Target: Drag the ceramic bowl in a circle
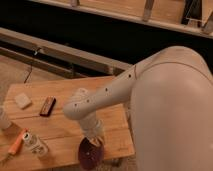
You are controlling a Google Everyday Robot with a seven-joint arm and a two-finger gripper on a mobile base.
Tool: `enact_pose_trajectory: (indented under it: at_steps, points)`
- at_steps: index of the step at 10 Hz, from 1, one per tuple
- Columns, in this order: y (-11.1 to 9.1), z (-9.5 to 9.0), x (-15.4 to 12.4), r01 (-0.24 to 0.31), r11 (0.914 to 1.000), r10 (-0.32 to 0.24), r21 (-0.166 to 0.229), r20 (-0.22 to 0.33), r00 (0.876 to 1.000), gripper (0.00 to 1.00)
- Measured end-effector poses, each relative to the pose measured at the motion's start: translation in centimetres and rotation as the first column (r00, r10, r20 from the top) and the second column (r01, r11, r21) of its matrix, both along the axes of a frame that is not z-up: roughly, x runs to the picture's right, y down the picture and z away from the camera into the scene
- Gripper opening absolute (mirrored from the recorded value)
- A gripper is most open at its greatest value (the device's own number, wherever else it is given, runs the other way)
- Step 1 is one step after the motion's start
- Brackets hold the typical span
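The ceramic bowl [90, 154] is dark maroon and glossy. It is held in the air over the front edge of the wooden table [60, 125], partly cut off by the bottom of the view. My gripper [93, 140] reaches down from the white arm [100, 97] into the bowl's top rim and hides part of it. The gripper is at the table's front right.
A small brown block [47, 106] and a pale square block [22, 100] lie at the table's back left. A clear bottle with a white cap [35, 144] stands upright at the front left, next to an orange object [16, 142]. A white cup [4, 119] stands at the left edge.
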State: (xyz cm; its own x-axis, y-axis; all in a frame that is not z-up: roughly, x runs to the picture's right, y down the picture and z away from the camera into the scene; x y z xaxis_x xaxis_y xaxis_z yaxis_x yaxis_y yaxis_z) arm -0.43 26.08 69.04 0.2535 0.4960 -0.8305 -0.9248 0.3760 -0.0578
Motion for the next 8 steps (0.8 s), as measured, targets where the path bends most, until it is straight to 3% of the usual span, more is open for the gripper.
enact_pose_trajectory:
  at_steps: [2,4,5,8]
  points:
    - [-1.2,1.0,3.0,-0.06,0.9977,0.062,0.031,-0.066,0.996,0.0]
    - [-3.8,2.7,5.3,-0.099,0.9925,0.107,0.072,-0.113,0.988,0.0]
    - [-6.2,4.4,6.7,-0.117,0.9883,0.131,0.098,-0.146,0.981,0.0]
    - [-10.4,7.6,8.8,-0.139,0.9813,0.165,0.133,-0.206,0.965,0.0]
